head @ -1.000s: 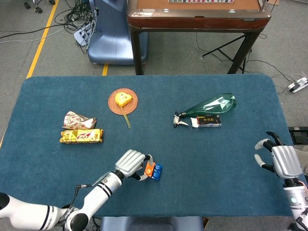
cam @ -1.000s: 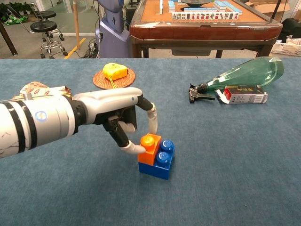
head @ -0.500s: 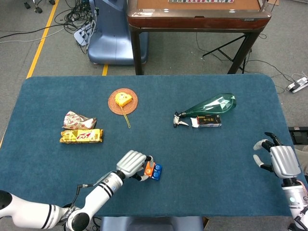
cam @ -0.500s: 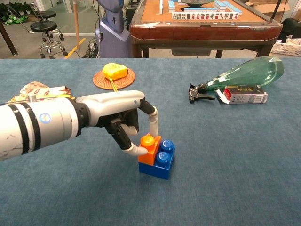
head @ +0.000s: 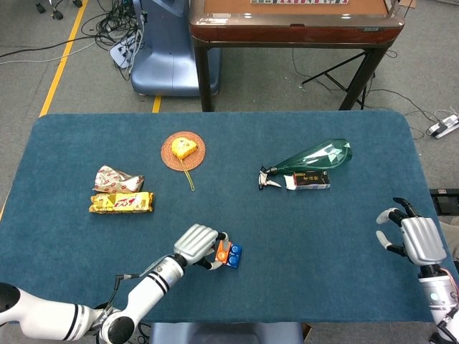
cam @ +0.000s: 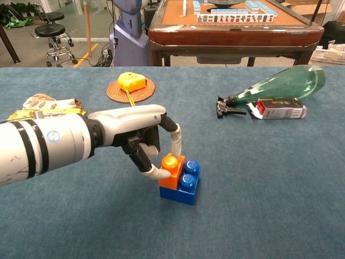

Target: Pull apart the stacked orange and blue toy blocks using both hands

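Near the worktop's near edge, the left hand (cam: 143, 141) pinches the orange block (cam: 170, 171) between thumb and a finger, where it sits on the blue block (cam: 183, 188). The right hand (head: 414, 239) waits released, fingers spread, at the right edge, well apart.

The tabletop (head: 344, 236) was a deep teal-blue felt. On it, the orange block (cam: 170, 171) sat against the blue block (cam: 183, 189), both bright and plain. The left hand (cam: 145, 137) was silver-grey with black inner parts and pale fingertips (cam: 175, 141); the right hand (head: 414, 239) was silver-grey too. The spray bottle (head: 315, 156) was translucent green, the round mat (head: 183, 151) rust-brown under a yellow toy (head: 181, 147), and the snack bar wrapper (head: 121, 203) yellow with red.
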Motion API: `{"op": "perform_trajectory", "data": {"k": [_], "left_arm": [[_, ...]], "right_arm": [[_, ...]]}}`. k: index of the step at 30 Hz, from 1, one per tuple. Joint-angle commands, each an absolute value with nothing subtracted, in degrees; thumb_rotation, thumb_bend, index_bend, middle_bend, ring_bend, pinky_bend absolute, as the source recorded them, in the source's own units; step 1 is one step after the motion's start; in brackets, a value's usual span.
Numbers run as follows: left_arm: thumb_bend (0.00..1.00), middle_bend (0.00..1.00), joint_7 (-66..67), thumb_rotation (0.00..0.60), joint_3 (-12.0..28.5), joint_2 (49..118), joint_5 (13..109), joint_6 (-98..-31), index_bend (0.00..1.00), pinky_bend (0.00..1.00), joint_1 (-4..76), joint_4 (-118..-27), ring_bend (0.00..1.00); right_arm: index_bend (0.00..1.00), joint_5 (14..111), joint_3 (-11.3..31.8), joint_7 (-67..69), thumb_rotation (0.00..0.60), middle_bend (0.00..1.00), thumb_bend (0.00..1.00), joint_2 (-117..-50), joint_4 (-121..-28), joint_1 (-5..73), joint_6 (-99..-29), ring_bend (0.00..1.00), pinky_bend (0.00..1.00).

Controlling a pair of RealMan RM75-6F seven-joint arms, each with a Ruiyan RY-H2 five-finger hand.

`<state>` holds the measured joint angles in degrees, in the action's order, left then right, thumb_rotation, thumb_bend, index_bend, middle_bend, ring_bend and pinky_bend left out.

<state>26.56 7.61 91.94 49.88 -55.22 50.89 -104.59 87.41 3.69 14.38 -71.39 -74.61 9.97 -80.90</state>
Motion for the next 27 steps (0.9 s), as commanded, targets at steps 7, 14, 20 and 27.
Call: {"op": "perform_trajectory", "data": {"k": [7,14,20,27], "left_arm": [[0.34,1.0,20.65,0.6,8.51,90.74,51.89,-55.09,0.67,1.0,49.2,-105.28,0.98],[0.34,1.0,15.13,0.6,9.39,89.43,54.65,-56.91,0.68,1.0,46.64,-106.33,0.99],[0.34,1.0,11.75,0.6,10.84,88.36,54.68,-58.93,0.69,1.0,44.73,-107.3,0.99],[0.34,1.0,11.5,0.6,14.32,85.59,50.17,-59.61,0.68,1.0,44.93,-110.45,0.99]], "right_arm": [[0.5,88.04,3.98,14.46,0.6,0.47,0.3,-71.5,-75.29,10.63,-81.08,0.56,0.62],[0.5,89.47,4.85,14.19,0.6,0.47,0.3,-70.54,-78.74,12.16,-81.48,0.56,0.61],[0.5,90.73,6.09,13.2,0.6,0.52,0.21,-68.77,-84.98,15.13,-79.62,0.63,0.69],[0.42,89.3,7.98,12.85,0.6,0.7,0.0,-65.8,-94.52,20.71,-71.8,0.86,0.84]]}}
